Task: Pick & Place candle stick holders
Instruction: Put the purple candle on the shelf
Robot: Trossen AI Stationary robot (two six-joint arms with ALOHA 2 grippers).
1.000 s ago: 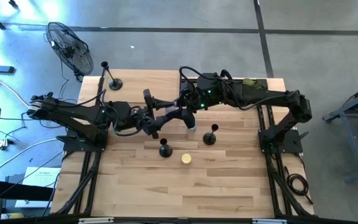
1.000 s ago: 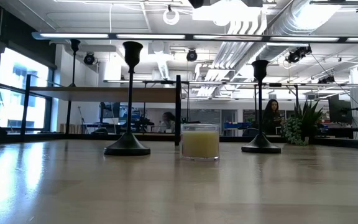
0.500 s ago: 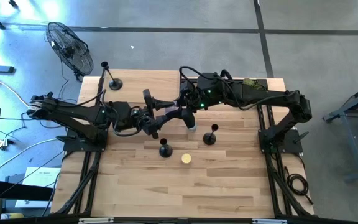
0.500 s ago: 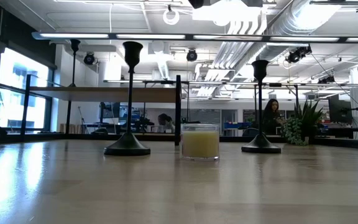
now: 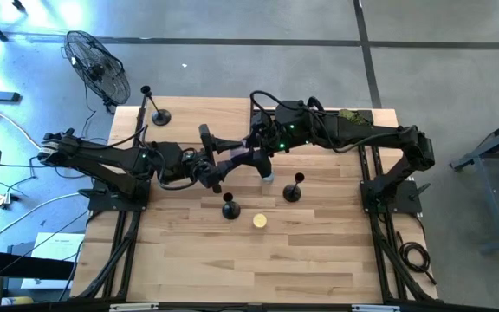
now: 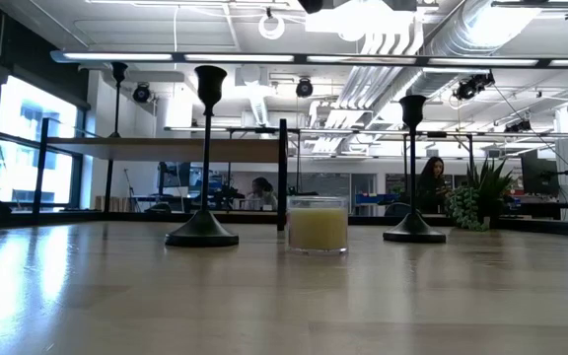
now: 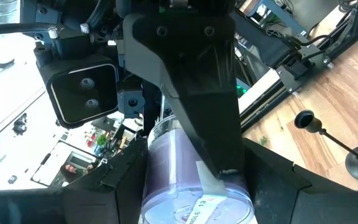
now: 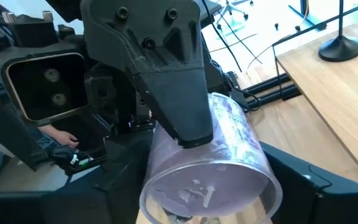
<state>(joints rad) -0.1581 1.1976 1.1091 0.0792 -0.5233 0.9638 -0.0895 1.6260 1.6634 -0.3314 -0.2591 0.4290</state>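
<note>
High view, 12 o'clock at the far edge: both arms meet just beyond the middle of the wooden surface (image 5: pixel 319 260); the left end effector (image 7: pixel 194 183) grips a pale violet glass jar (image 7: pixel 179 162) between its fingers; the right end effector (image 8: pixel 216 180) straddles the same jar, though whether it is clamped or merely around it I cannot tell. Three black candle stick holders stand upright and untouched: the first holder (image 5: pixel 230 209) at 10 o'clock of a small yellow candle (image 5: pixel 259 221); the second holder (image 5: pixel 293 191) between 1 and 2 o'clock of it; the third holder (image 5: pixel 159 117) well apart, near the 11 o'clock corner.
</note>
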